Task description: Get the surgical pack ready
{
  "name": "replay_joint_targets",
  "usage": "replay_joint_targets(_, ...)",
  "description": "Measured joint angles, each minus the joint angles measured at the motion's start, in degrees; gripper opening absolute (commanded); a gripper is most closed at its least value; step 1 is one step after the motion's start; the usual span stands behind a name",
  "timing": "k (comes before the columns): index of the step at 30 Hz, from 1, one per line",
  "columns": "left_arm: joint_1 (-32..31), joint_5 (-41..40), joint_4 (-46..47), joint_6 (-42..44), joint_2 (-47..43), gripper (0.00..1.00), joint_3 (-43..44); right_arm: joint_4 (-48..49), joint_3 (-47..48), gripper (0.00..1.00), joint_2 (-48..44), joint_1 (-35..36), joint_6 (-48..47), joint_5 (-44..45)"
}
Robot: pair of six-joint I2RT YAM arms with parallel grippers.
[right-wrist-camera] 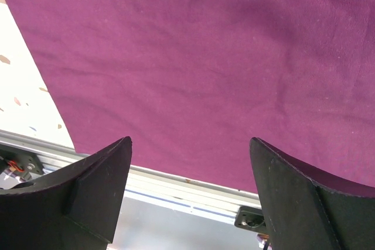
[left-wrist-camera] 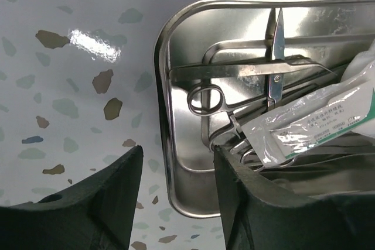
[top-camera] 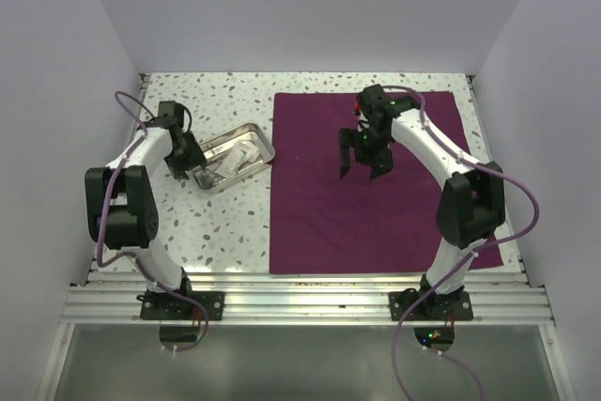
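**Tools in the tray, cloth flat on the table**

The big dark purple-red cloth [top-camera: 376, 223] [right-wrist-camera: 205, 57] lies flat and spread out. It covers the right half of the white table with little coloured specks [top-camera: 216, 223]. It is a wide rectangle. Its near edge runs along the silver metal rail [top-camera: 300, 293] at the front.

Just left of the cloth, near its far corner, sits the shiny steel tray [top-camera: 225, 136] [left-wrist-camera: 162, 80]. The tray is turned at a slant. One of its corners is right at the cloth's edge, but I cannot tell if they touch.

Metal tools lie inside the tray. There are silver scissors [left-wrist-camera: 276, 39] with thin pointed blades. Flat silver tweezers [left-wrist-camera: 246, 69] are laid across them. There is also a clamp with round finger rings [left-wrist-camera: 205, 99]. A clear plastic pouch with green print [left-wrist-camera: 316, 127] lies on top of the tools. Something white shows behind the pouch, but I cannot tell what it is.

The left gripper [top-camera: 180, 171] [left-wrist-camera: 177, 162] is at one corner of the tray. Its jaws are partly apart. One black finger is over the table and the other is over the inside of the tray. The rim is between them, with a gap on both sides.

The right gripper [top-camera: 364, 171] [right-wrist-camera: 190, 144] hangs above the cloth. Its jaws are spread wide and hold nothing.
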Motion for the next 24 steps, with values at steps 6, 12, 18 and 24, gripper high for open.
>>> replay_joint_targets(6,1.68,1.29,2.19,-1.53,3.26,0.31,-0.55,-0.02,-0.61,0.86,0.00,0.00,0.00,0.07)
replay_joint_targets(12,2.49,2.64,3.61,-1.29,4.57,0.16,-0.85,0.00,-0.61,0.86,0.00,0.00,0.00,0.35)
replay_joint_targets(18,3.52,5.68,5.03,-0.50,5.11,0.00,-0.90,0.04,-0.61,0.86,0.00,0.00,0.00,0.48)
replay_joint_targets(24,4.50,8.22,5.31,1.31,5.03,0.00,-0.90,0.04,-0.61,0.86,0.00,0.00,0.02,0.50)
